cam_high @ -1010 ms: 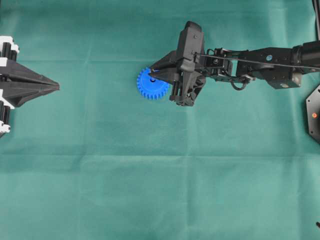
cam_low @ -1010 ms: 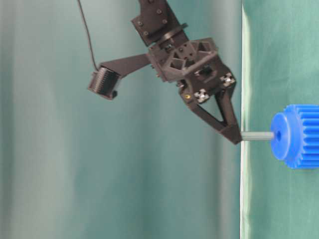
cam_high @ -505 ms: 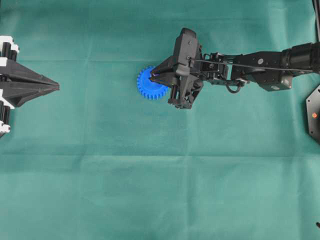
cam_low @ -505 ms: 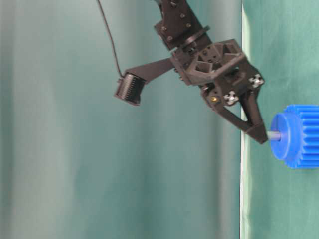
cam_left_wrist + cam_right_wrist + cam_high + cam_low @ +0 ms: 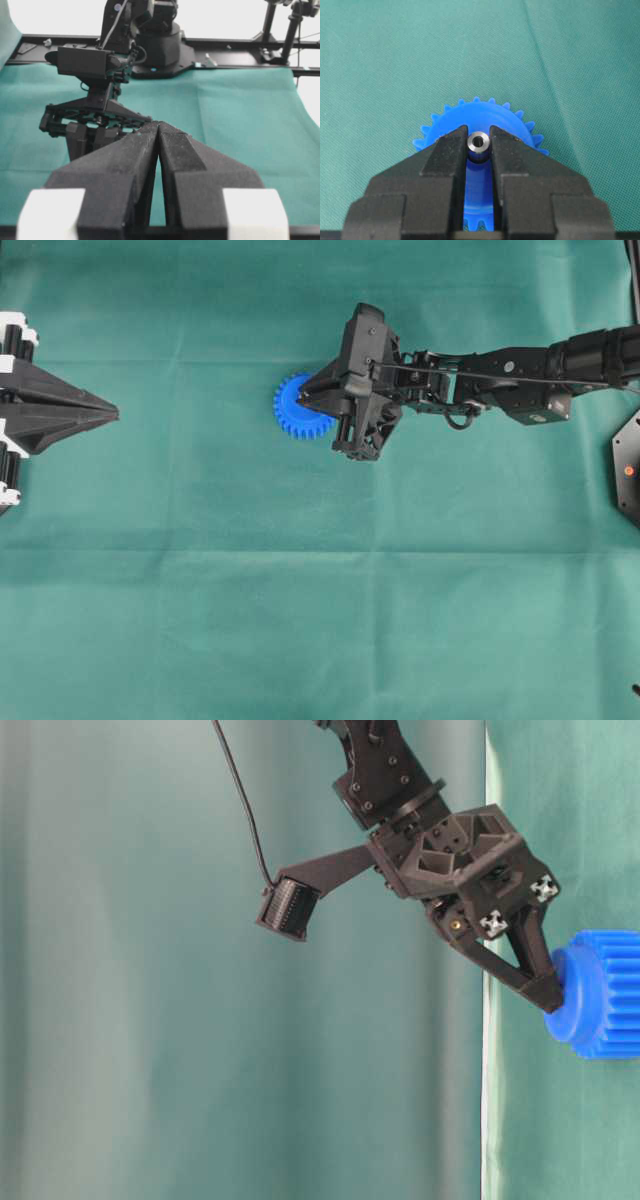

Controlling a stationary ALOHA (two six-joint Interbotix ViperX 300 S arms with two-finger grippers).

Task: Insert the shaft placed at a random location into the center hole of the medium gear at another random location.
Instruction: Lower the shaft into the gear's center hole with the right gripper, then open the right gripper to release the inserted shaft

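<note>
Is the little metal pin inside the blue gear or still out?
In. The shaft stands in the medium gear, only its top end showing between the right gripper jaws.

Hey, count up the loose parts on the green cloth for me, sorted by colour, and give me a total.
Blue: 1, the medium gear
Silver-grey: 1, the shaft, clamped in the right gripper over the gear
Total: 2
</note>
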